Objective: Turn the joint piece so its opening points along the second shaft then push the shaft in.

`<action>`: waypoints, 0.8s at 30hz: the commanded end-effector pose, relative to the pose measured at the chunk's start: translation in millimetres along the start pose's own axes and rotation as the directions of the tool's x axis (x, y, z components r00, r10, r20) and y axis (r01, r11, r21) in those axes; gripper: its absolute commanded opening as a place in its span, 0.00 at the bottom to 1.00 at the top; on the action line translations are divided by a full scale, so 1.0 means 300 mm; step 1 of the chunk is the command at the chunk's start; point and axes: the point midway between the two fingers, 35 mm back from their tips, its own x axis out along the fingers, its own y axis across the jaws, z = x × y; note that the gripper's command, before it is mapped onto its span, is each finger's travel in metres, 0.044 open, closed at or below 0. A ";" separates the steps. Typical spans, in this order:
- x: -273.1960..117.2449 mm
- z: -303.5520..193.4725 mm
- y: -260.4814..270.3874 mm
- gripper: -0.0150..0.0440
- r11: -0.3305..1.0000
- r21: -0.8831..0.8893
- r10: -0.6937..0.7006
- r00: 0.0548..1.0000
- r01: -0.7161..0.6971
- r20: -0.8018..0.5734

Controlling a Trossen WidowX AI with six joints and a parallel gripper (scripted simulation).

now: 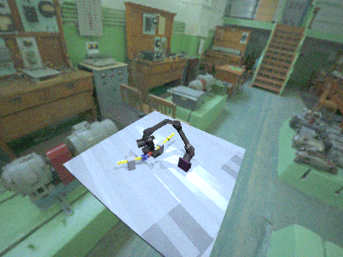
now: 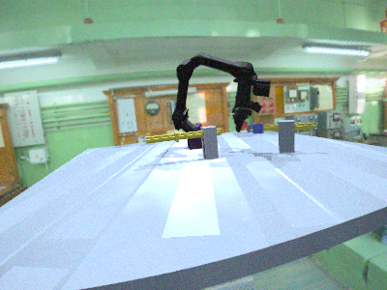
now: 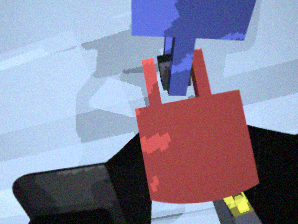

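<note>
The first yellow shaft (image 1: 123, 163) (image 2: 306, 126) (image 3: 215, 20) passes through a grey block (image 1: 131, 165) (image 2: 286, 137) and ends in a blue hinge part (image 1: 144, 157) (image 2: 257, 128). The red joint piece (image 1: 149, 153) (image 2: 245, 125) (image 3: 197, 145) hangs on it by two prongs, turned a little off the blue part's line. My gripper (image 1: 150, 152) (image 2: 239, 128) (image 3: 177, 127) is shut on the red piece. The second yellow shaft (image 1: 169, 138) (image 2: 164, 137) (image 3: 237, 203) shows just beyond the red piece's lower right edge in the wrist view. The opening's inside is hidden.
The second shaft's grey block (image 2: 210, 143) stands on the table (image 1: 129, 201) (image 2: 121, 203); the arm hides it in the top view. The arm's dark base (image 1: 184, 164) stands beyond the shafts from the exterior view, close to the second shaft in that view.
</note>
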 end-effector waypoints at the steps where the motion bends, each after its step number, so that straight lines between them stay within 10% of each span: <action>1: 0.006 -0.003 0.001 0.56 1.000 -0.005 -0.004 1.000 0.004 -0.005; 24: 0.000 0.000 0.000 0.50 1.000 0.000 0.000 1.000 0.000 0.000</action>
